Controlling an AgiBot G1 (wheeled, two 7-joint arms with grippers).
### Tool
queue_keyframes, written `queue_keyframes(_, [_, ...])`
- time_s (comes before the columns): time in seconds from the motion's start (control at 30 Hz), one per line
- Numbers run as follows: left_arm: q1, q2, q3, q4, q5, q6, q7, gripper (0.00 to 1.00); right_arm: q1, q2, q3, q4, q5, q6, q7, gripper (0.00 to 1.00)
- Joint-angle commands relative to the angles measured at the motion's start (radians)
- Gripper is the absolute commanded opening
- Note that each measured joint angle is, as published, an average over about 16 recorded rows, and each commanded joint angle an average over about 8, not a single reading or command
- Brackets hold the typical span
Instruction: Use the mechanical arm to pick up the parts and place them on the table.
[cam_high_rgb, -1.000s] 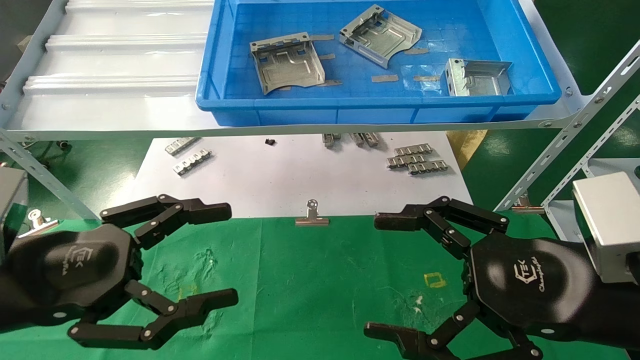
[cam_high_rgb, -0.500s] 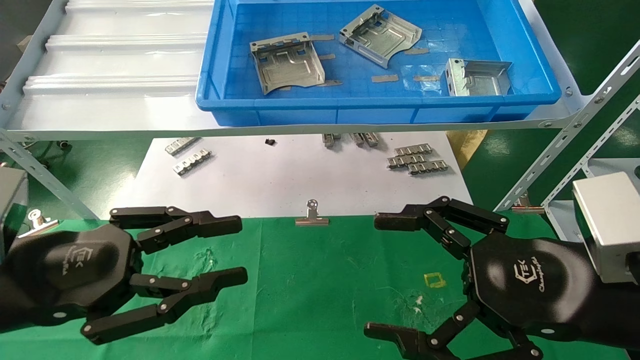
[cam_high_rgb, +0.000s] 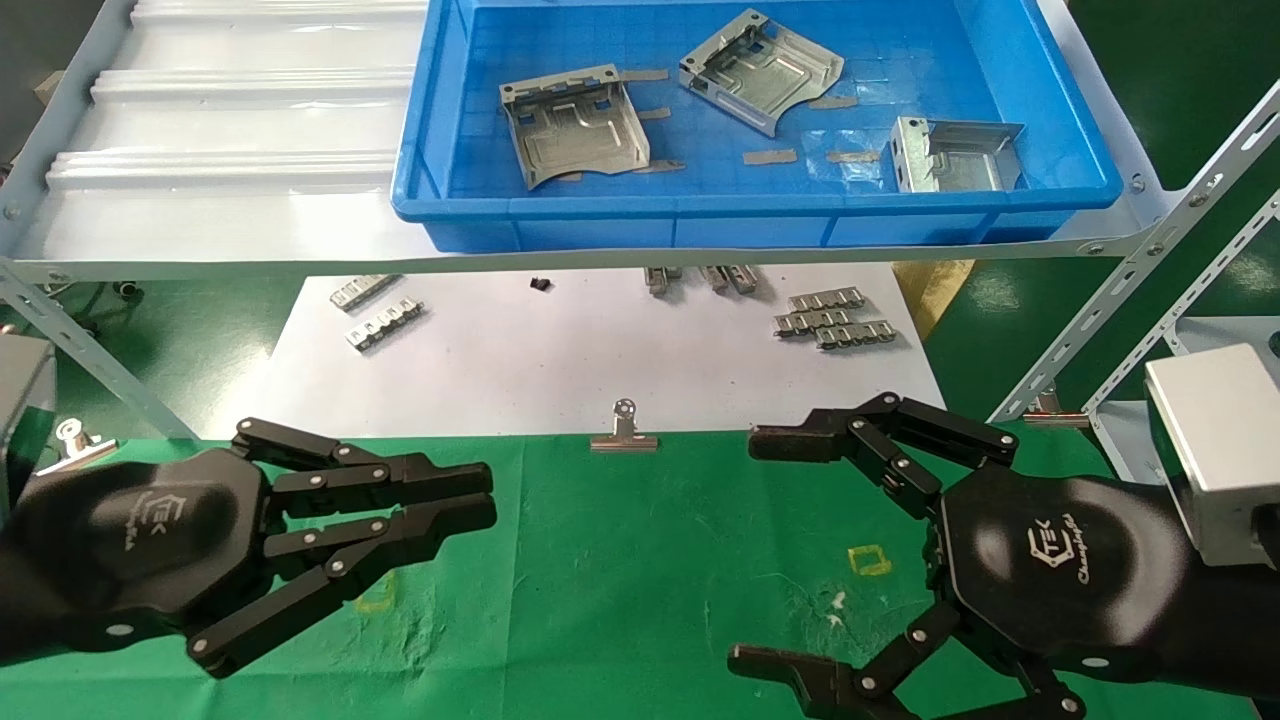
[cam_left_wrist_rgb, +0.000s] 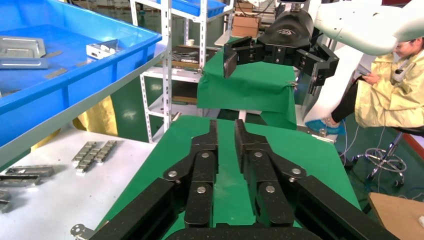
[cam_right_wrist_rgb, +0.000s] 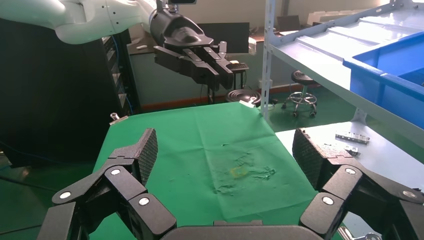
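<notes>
Three shiny grey metal parts lie in the blue bin on the shelf: one at the left (cam_high_rgb: 575, 125), one in the middle (cam_high_rgb: 760, 65), one at the right (cam_high_rgb: 955, 155). Both grippers of the mechanical arm hover low over the green table (cam_high_rgb: 640, 560), well short of the bin. My left gripper (cam_high_rgb: 490, 495) (cam_left_wrist_rgb: 226, 125) is shut, its fingers almost touching with nothing between them. My right gripper (cam_high_rgb: 748, 550) (cam_right_wrist_rgb: 225, 150) is wide open and empty, beside the yellow square mark (cam_high_rgb: 868, 560).
The blue bin (cam_high_rgb: 610, 220) sits on a pale grey shelf (cam_high_rgb: 230, 130) overhanging a white sheet (cam_high_rgb: 560, 350). Small clip strips (cam_high_rgb: 830, 318) and a binder clip (cam_high_rgb: 624, 430) lie there. Slanted shelf struts (cam_high_rgb: 1130, 290) stand at the right.
My left gripper's fingers have swung together from wide open to nearly touching. The right gripper and the parts have not moved.
</notes>
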Motion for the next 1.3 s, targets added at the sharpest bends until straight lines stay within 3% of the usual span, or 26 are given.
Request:
queue_keyframes(0.03, [0.000,0.000,0.000,0.000,0.000,0.000,0.000,0.00,-0.005,0.004,0.001,0.003,0.003,-0.003,0.001,1.00])
queue_keyframes(0.2, [0.000,0.000,0.000,0.000,0.000,0.000,0.000,0.00,0.071,-0.047,-0.009,-0.038,-0.040,0.040,-0.014,1.00])
queue_keyframes(0.43, [0.000,0.000,0.000,0.000,0.000,0.000,0.000,0.00,0.277,-0.201,-0.069,-0.189,-0.199,0.167,-0.038,1.00])
queue_keyframes(0.7, [0.000,0.000,0.000,0.000,0.000,0.000,0.000,0.00,0.560,-0.417,-0.168,-0.514,-0.442,0.370,-0.086,1.00])
queue_keyframes(0.87, [0.000,0.000,0.000,0.000,0.000,0.000,0.000,0.01,0.707,-0.539,-0.225,-0.756,-0.554,0.454,-0.131,1.00])
queue_keyframes(0.9, [0.000,0.000,0.000,0.000,0.000,0.000,0.000,0.06,0.730,-0.558,-0.234,-0.798,-0.571,0.467,-0.142,1.00])
queue_keyframes(1.1, [0.000,0.000,0.000,0.000,0.000,0.000,0.000,0.81,0.838,-0.655,-0.283,-1.016,-0.653,0.536,-0.188,1.00])
queue_keyframes(1.13, [0.000,0.000,0.000,0.000,0.000,0.000,0.000,0.93,0.853,-0.668,-0.291,-1.045,-0.666,0.551,-0.191,0.95])
queue_keyframes(1.17, [0.000,0.000,0.000,0.000,0.000,0.000,0.000,1.00,0.865,-0.680,-0.298,-1.072,-0.679,0.569,-0.192,0.88])
queue_keyframes(1.3, [0.000,0.000,0.000,0.000,0.000,0.000,0.000,1.00,0.897,-0.717,-0.324,-1.145,-0.717,0.649,-0.190,0.38])
